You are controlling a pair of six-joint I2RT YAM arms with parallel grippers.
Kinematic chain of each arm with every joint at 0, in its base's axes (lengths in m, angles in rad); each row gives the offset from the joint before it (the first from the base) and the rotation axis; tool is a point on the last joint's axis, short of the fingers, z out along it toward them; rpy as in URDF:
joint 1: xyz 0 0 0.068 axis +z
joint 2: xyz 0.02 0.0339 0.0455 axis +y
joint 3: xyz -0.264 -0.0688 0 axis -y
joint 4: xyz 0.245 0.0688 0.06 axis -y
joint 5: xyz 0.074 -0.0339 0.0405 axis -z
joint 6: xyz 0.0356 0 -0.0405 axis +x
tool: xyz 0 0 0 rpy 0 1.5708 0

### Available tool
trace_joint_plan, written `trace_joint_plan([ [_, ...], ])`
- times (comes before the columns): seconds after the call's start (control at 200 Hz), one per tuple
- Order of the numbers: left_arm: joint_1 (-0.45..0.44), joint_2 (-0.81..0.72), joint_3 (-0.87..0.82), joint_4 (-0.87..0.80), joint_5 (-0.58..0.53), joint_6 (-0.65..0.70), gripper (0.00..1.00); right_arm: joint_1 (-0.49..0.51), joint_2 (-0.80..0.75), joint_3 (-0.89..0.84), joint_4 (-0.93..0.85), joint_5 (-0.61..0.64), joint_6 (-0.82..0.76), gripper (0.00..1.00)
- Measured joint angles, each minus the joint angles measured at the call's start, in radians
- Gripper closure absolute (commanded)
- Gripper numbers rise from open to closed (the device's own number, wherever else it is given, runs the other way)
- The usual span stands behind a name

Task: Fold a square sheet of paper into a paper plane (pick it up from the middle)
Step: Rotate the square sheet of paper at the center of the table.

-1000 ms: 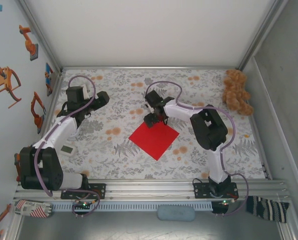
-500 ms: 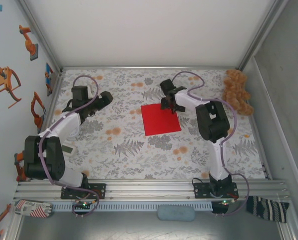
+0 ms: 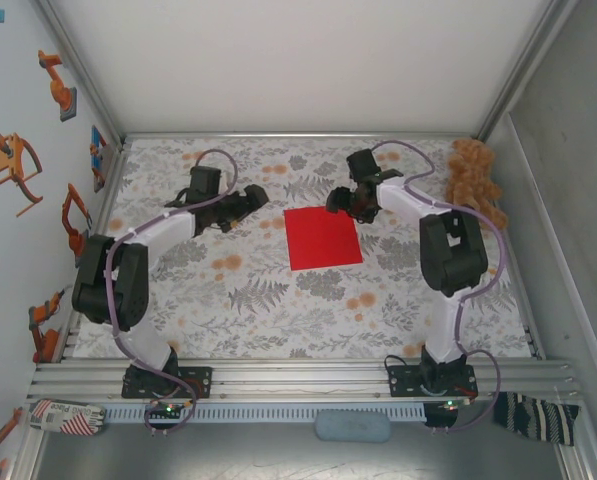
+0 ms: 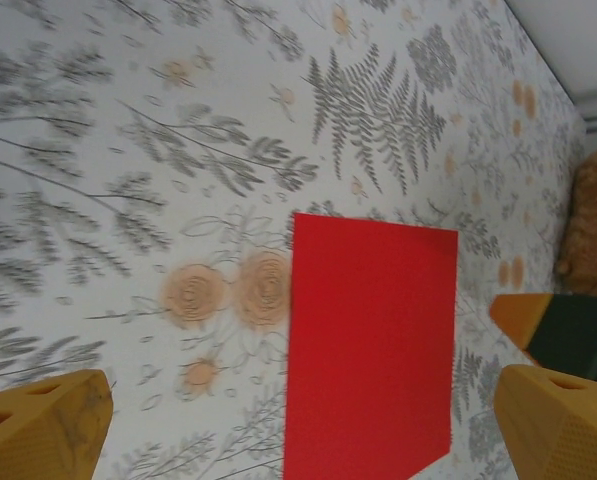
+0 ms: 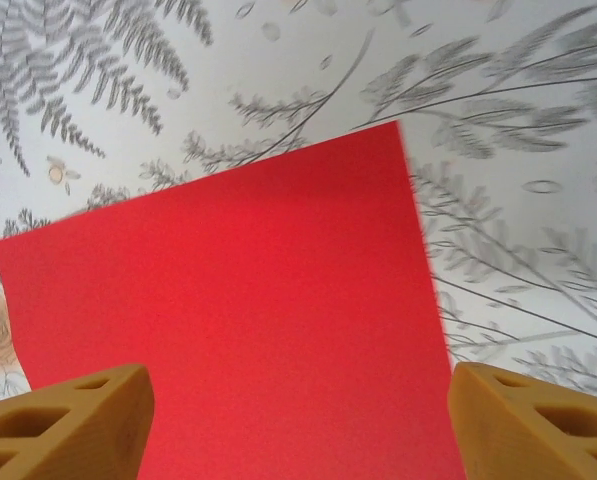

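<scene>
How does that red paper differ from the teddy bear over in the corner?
The paper is bright red, the bear brown. The paper is a thin flat square; the bear is plump and furry. The paper lies mid-table; the bear is in the far right corner. Both rest on the flowered table.

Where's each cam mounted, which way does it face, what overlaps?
Top external: above and behind the arms, looking down at the table; both arms, left gripper, right gripper.
Left wrist: on the left arm, looking across the square sheet of paper toward the teddy bear; own fingers at bottom corners.
Right wrist: on the right arm, close above the sheet; own fingers at bottom corners.
Shared: all three see the sheet; top and left wrist see the bear.
</scene>
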Motion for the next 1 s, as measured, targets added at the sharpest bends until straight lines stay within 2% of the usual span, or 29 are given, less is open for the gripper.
trace_joint_plan([
  [0.175,-0.066,0.089,0.056,0.009,0.035,-0.048,0.03,0.002,0.109,0.059,0.018,-0.052,-0.012,0.31],
  [0.341,-0.093,0.148,0.07,0.016,0.069,-0.083,0.05,0.0,0.114,0.054,0.031,-0.055,-0.004,0.3],
  [0.541,-0.092,0.159,0.07,0.014,0.082,-0.097,0.08,0.007,0.046,-0.084,0.158,-0.074,0.083,0.35],
  [0.761,-0.092,0.153,0.062,-0.025,0.085,-0.094,0.14,0.061,-0.033,-0.225,0.264,-0.175,0.195,0.4],
  [1.002,-0.126,0.15,0.058,-0.048,0.116,-0.101,0.15,0.04,-0.081,-0.264,0.243,-0.237,0.154,0.46],
])
